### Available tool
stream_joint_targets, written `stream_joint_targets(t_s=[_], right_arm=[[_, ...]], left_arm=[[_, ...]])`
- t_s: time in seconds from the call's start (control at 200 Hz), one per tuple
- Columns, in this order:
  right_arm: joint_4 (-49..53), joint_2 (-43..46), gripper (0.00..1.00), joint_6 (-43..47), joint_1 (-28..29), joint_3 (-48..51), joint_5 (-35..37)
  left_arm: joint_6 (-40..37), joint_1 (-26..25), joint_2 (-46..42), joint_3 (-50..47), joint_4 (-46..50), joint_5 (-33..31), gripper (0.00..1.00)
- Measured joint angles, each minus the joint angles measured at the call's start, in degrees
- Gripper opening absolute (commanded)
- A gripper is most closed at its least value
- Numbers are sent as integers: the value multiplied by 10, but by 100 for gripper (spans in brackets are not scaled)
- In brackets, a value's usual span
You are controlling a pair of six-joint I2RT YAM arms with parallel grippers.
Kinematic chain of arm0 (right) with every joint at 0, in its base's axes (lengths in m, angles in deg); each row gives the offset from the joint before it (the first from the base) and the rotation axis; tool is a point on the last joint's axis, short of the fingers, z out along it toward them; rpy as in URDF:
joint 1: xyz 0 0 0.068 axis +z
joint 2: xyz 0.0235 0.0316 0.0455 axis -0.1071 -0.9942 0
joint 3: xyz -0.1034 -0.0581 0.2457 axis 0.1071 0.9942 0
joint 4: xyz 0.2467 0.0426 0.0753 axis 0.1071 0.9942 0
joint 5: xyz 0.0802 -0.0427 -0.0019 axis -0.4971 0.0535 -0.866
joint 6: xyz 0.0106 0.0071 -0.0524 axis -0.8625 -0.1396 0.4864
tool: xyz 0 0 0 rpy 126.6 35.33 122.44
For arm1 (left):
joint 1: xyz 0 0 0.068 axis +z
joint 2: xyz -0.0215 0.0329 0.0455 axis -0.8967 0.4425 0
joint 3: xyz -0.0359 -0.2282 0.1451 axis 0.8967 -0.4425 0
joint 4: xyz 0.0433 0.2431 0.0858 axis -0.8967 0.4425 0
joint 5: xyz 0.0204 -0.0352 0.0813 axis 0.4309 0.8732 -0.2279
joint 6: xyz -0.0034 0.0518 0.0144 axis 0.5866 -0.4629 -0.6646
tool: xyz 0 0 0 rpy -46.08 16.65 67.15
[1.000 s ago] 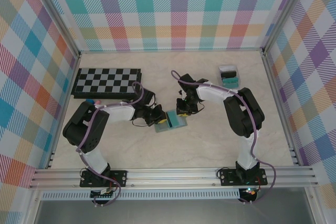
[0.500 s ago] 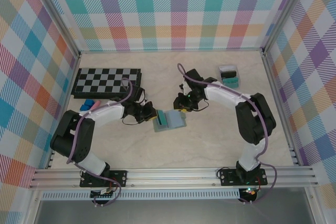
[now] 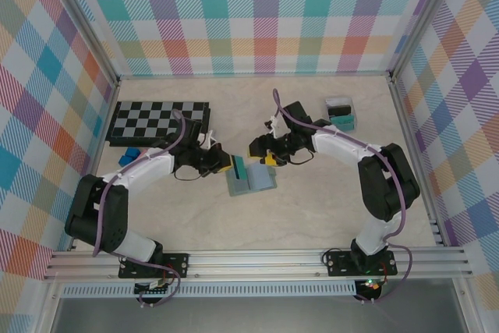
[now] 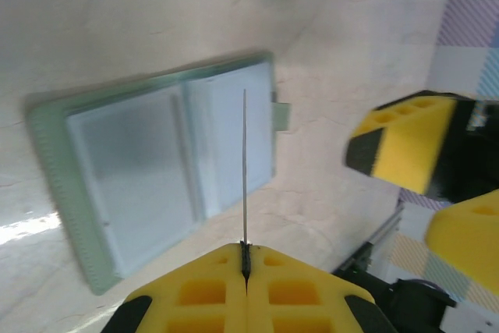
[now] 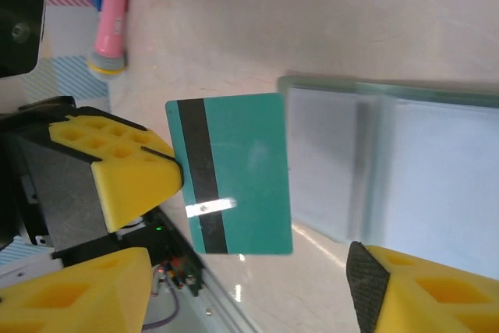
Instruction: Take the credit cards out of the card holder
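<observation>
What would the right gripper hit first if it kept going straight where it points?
Probably the teal credit card, pinched in the shut left gripper, straight ahead of the open right gripper; the card holder lies beyond. Depth is unclear.

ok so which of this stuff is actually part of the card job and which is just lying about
Job:
teal card, pinched in the left tool
open card holder

Lying about:
chessboard
clear box
blue and pink blocks
</observation>
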Motion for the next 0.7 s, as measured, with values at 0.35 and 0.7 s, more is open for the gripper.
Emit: stream_joint_targets(t_s=[0.35,0.7], right_arm=[[-101,0,79,-49,0,18,-86],[-156,-3,54,-86,0,28,-119]], left_arm=[[51,22,-7,-9,-112,75,0],[75,30,-7,-20,-150,97,0]])
